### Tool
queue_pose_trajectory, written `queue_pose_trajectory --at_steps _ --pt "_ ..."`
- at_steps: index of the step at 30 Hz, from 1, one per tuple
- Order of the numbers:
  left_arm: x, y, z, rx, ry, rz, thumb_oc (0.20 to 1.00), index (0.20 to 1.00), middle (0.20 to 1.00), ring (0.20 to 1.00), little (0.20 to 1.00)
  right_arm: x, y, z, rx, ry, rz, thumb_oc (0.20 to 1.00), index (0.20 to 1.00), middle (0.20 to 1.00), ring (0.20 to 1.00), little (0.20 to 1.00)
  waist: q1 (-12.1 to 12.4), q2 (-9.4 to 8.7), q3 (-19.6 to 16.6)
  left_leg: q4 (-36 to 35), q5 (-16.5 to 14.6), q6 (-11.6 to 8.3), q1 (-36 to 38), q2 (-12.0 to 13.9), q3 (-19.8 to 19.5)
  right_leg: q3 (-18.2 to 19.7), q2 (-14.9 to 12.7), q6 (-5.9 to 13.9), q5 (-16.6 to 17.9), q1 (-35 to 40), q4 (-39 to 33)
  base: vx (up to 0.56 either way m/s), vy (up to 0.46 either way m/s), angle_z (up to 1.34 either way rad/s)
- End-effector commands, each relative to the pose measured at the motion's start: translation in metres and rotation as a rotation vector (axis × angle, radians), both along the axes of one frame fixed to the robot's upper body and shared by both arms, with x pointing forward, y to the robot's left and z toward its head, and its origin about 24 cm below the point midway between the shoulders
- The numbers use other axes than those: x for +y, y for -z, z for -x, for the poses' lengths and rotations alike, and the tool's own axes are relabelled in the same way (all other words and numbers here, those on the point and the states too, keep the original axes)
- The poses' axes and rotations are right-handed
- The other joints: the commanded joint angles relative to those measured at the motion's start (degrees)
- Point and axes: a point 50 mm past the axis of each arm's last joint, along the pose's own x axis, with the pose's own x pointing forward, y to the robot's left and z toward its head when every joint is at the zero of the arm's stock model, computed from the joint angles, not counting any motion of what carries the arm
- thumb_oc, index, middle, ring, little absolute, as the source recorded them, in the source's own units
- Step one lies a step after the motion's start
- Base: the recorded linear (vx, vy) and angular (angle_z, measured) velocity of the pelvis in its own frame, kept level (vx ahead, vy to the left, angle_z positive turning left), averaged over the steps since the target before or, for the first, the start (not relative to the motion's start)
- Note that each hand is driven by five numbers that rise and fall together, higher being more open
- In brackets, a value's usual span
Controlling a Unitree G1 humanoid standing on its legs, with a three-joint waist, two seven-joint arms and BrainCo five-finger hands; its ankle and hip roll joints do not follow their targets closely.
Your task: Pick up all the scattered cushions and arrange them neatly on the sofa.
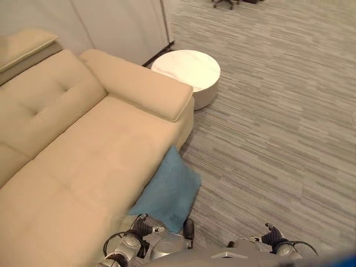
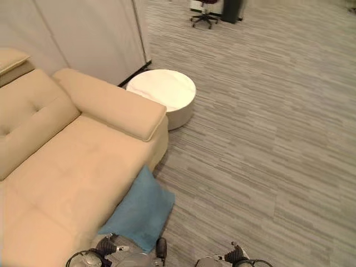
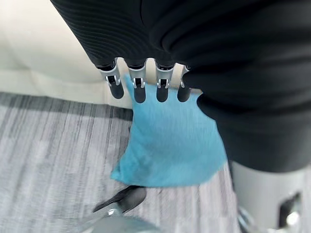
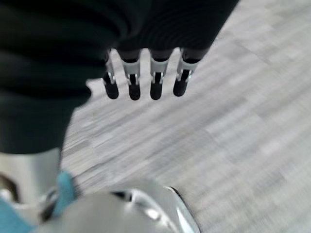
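Fingers of the left robot hand (image 3: 146, 87) hang straight and relaxed above the blue cushion (image 3: 172, 141), holding nothing. Right robot hand (image 4: 143, 80) likewise hangs slack-fingered over the grey carpet (image 1: 278, 128). That cushion, soft and rumpled, leans on the floor against the beige sofa's (image 1: 72, 167) front edge.

Grey carpet (image 1: 267, 139) w/ beige sofa (image 1: 83, 161), white round table (image 1: 189, 69) beside it, blue cushion (image 1: 167, 192) leaning vs sofa front.
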Motion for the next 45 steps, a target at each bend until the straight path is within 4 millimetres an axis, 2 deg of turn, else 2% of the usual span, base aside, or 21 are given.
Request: queue_pose_trajectory --at_steps 1,3,8,10,13,14,15,16,17,18,20,23,26,28,33,37,38,39,40,41,45 --pt "-0.017 0.000 -0.007 -0.030 0.031 0.027 1.000 1.000 1.000 1.000 1.000 -0.013 -0.009 -0.016 -0.068 -0.001 0.024 1.000 1.000 1.000 1.000 1.000 -2.1 2.37 0.6 5.9 -6.4 -4.03 -0.8 0.8 -5.3 9.1 5.2 -0.71 11.8 -0.6 -13.8 0.25 -0.173 0.97" --pt "-0.019 0.000 -0.009 -0.033 0.026 0.033 1.000 1.000 1.000 1.000 1.000 -0.011 -0.007 -0.013 -0.057 -0.002 0.015 1.000 1.000 1.000 1.000 1.000 -3.0 1.89 0.2 6.5 -7.1 -4.54 -0.2 -0.1 -9.0 12.9 5.6 -0.65 13.4 0.0 -17.1 0.23 -0.232 1.16" --pt "-0.025 0.000 -0.012 -0.042 0.025 0.056 1.000 1.000 1.000 1.000 1.000 -0.009 -0.006 -0.011 -0.045 -0.019 0.010 1.000 1.000 1.000 1.000 1.000 -2.8 1.16 -0.7 8.5 -7.5 -6.83 -1.6 0.7 -10.9 9.0 5.3 -1.94 13.8 4.3 -22.9 0.13 -0.225 0.99" --pt "-0.030 -0.001 -0.015 -0.058 0.027 0.074 1.000 1.000 1.000 1.000 1.000 -0.013 -0.009 -0.016 -0.051 -0.032 0.025 1.000 1.000 1.000 1.000 1.000 -2.4 0.92 0.2 11.1 -7.4 -7.77 -3.8 2.1 -8.4 5.5 5.1 -2.70 13.4 6.4 -24.5 -0.01 -0.207 0.59" --pt "-0.029 -0.001 -0.013 -0.056 0.004 0.078 1.000 1.000 1.000 1.000 1.000 -0.019 -0.009 -0.013 -0.047 -0.020 0.042 1.000 1.000 1.000 1.000 1.000 -2.5 0.52 0.8 13.5 -7.2 -7.84 -5.7 4.0 -0.2 0.4 4.1 -2.63 13.4 8.2 -26.5 -0.06 -0.121 1.11" --pt "-0.016 -0.001 -0.010 -0.044 -0.021 0.079 1.000 1.000 1.000 1.000 1.000 -0.042 -0.008 0.010 0.038 0.232 -0.172 1.000 1.000 1.000 1.000 1.000 -3.3 0.14 0.7 13.8 -7.3 -7.67 -5.6 5.3 4.0 -0.3 4.2 -2.48 13.4 8.5 -26.8 -0.05 -0.110 1.03" --pt "-0.019 -0.001 -0.011 -0.053 -0.017 0.081 1.000 1.000 1.000 1.000 1.000 -0.013 -0.008 -0.012 -0.111 0.195 -0.149 1.000 1.000 1.000 1.000 1.000 -3.2 0.37 0.5 14.1 -7.6 -7.65 -5.3 6.5 8.2 -3.6 3.5 -2.54 13.3 9.2 -27.2 -0.05 -0.098 0.82" --pt "-0.012 0.000 -0.005 -0.036 -0.013 0.064 1.000 1.000 1.000 1.000 1.000 -0.035 -0.024 -0.033 -0.166 0.075 -0.044 1.000 1.000 1.000 1.000 1.000 -3.9 0.47 0.5 13.7 -7.1 -8.05 -4.9 8.1 14.7 -5.6 3.3 -2.31 13.2 9.5 -27.4 -0.01 -0.094 0.73" --pt "-0.010 0.000 -0.004 -0.024 0.007 0.052 1.000 1.000 1.000 1.000 1.000 -0.052 -0.033 -0.042 -0.164 0.040 0.062 1.000 1.000 1.000 1.000 1.000 -3.9 0.33 0.1 14.1 -7.3 -8.38 -4.9 8.8 16.0 -7.8 3.0 -2.23 12.8 10.0 -27.7 0.00 -0.082 0.86" --pt "-0.006 0.001 0.000 -0.010 -0.004 0.067 1.000 1.000 1.000 1.000 1.000 -0.047 -0.032 -0.038 -0.200 0.100 -0.074 1.000 1.000 1.000 1.000 1.000 -4.2 0.42 0.2 14.3 -6.8 -8.59 -5.0 9.4 17.8 -8.9 2.8 -2.21 13.1 10.1 -27.6 0.05 -0.060 1.18" --pt "-0.002 0.000 0.000 -0.003 -0.012 0.040 1.000 1.000 1.000 1.000 1.000 -0.054 -0.037 -0.047 -0.228 0.136 -0.032 1.000 1.000 1.000 1.000 1.000 -3.8 0.45 0.0 13.4 -6.7 -8.78 -4.5 9.0 16.8 -10.3 2.7 -2.11 13.2 11.0 -27.7 0.09 -0.005 1.23" --pt "0.007 0.003 0.013 0.041 -0.056 0.025 1.000 1.000 1.000 1.000 1.000 -0.051 -0.033 -0.040 -0.188 0.096 -0.014 1.000 1.000 1.000 1.000 1.000 -3.3 0.37 -0.7 8.9 -7.1 -7.76 -1.7 6.5 13.8 -10.9 2.6 -1.60 13.1 11.8 -27.0 0.14 0.092 0.38" --pt "0.011 0.003 0.014 0.044 -0.089 0.019 1.000 1.000 1.000 1.000 1.000 -0.052 -0.028 -0.030 -0.130 0.058 0.018 1.000 1.000 1.000 1.000 1.000 -2.6 0.61 -0.5 6.9 -8.0 -5.61 -0.2 4.8 10.8 -10.4 1.2 -1.15 10.4 9.2 -17.2 0.07 0.172 0.26" --pt "0.016 0.002 0.013 0.041 -0.106 0.011 1.000 1.000 1.000 1.000 1.000 -0.057 -0.028 -0.026 -0.124 0.082 0.017 1.000 1.000 1.000 1.000 1.000 -3.4 0.72 0.6 6.8 -8.6 -4.32 0.9 3.9 7.9 -5.9 0.0 0.38 11.1 4.0 -7.5 0.11 0.158 0.25" --pt "0.004 0.004 0.009 0.034 -0.065 0.040 1.000 1.000 1.000 1.000 1.000 -0.071 -0.029 -0.014 -0.111 0.124 0.040 1.000 1.000 1.000 1.000 1.000 -5.6 0.53 0.6 5.5 -9.3 -4.19 2.5 2.4 3.4 4.1 2.5 0.08 13.8 0.1 -15.2 0.18 -0.043 0.39" --pt "-0.003 0.004 0.006 0.027 -0.044 0.049 1.000 1.000 1.000 1.000 1.000 -0.065 -0.027 -0.013 -0.117 0.127 0.017 1.000 1.000 1.000 1.000 1.000 -7.0 0.11 1.2 5.7 -10.8 -4.86 4.4 2.3 1.1 4.7 1.2 1.01 16.8 -2.0 -18.6 0.20 -0.126 0.28" --pt "0.014 0.004 0.018 0.056 -0.074 0.001 1.000 1.000 1.000 1.000 1.000 -0.049 -0.068 -0.099 -0.385 0.012 -0.031 1.000 1.000 1.000 1.000 1.000 -5.8 -0.48 0.4 6.0 -11.7 -5.30 5.0 2.1 0.0 3.1 0.6 0.62 16.9 -0.9 -19.4 0.22 -0.172 0.44" --pt "0.017 0.003 0.016 0.042 -0.101 0.013 1.000 1.000 1.000 1.000 1.000 -0.053 -0.055 -0.075 -0.312 0.048 -0.060 1.000 1.000 1.000 1.000 1.000 -5.9 -0.78 0.3 6.2 -11.9 -5.66 5.2 2.3 0.0 2.6 0.5 0.59 17.0 -0.6 -19.5 0.26 -0.175 0.51" --pt "0.013 0.002 0.012 0.014 -0.105 0.006 1.000 1.000 1.000 1.000 1.000 -0.003 -0.040 -0.081 -0.329 -0.053 -0.062 1.000 1.000 1.000 1.000 1.000 -4.7 -0.25 0.0 6.6 -12.3 -6.07 5.7 2.5 -0.8 1.5 0.4 0.31 17.0 0.4 -19.8 0.26 -0.204 0.60" --pt "-0.003 0.005 0.014 0.007 -0.090 0.035 1.000 1.000 1.000 1.000 1.000 0.016 -0.042 -0.093 -0.339 -0.117 -0.062 1.000 1.000 1.000 1.000 1.000 -4.1 0.38 -0.8 8.0 -12.4 -7.43 5.0 3.3 -1.1 0.3 0.6 -0.13 16.4 1.6 -20.5 0.23 -0.195 0.57" --pt "-0.012 0.004 0.008 -0.020 -0.072 0.045 1.000 1.000 1.000 1.000 1.000 0.013 -0.043 -0.090 -0.356 -0.127 -0.036 1.000 1.000 1.000 1.000 1.000 -4.2 0.23 -0.9 14.4 -10.4 -9.86 1.6 6.4 1.2 -2.4 1.7 -2.01 14.5 5.3 -22.9 0.09 -0.184 0.83"
